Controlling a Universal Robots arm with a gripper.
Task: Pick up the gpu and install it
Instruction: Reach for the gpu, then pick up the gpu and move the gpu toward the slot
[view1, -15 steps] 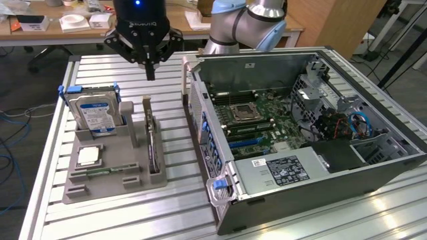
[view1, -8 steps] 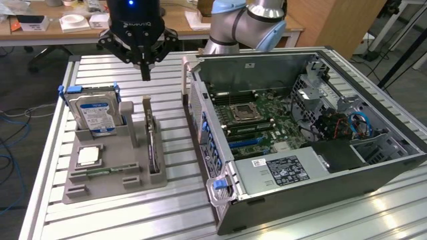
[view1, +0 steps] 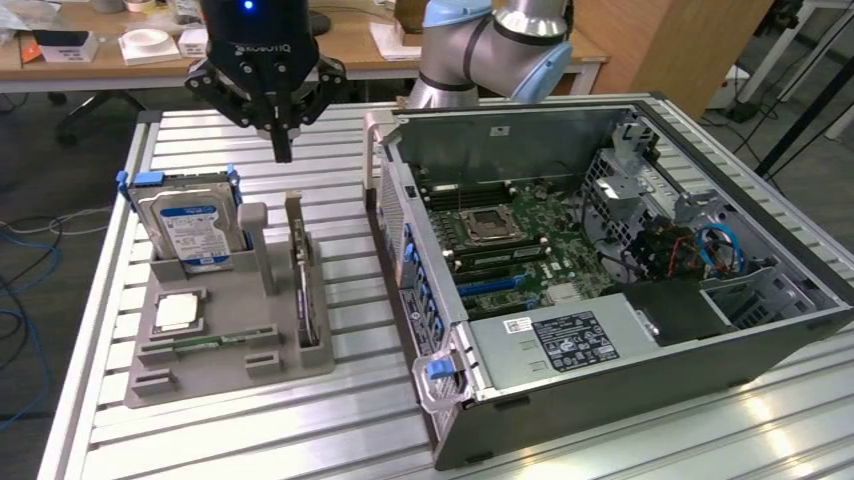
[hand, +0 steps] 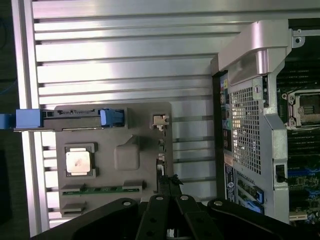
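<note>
The claw (view1: 282, 148) carries the name Robotiq on its black body. Its fingers are pressed together, gripping nothing, and it hangs above the desk (view1: 200, 140), clear of the gpu (view1: 306, 290). The gpu stands on edge in a slot of the grey holder (view1: 227, 370) — long axis along the slot, silver bracket at the end nearest the hard drive (view1: 194, 228) — whose blue label is unreadable.
</note>
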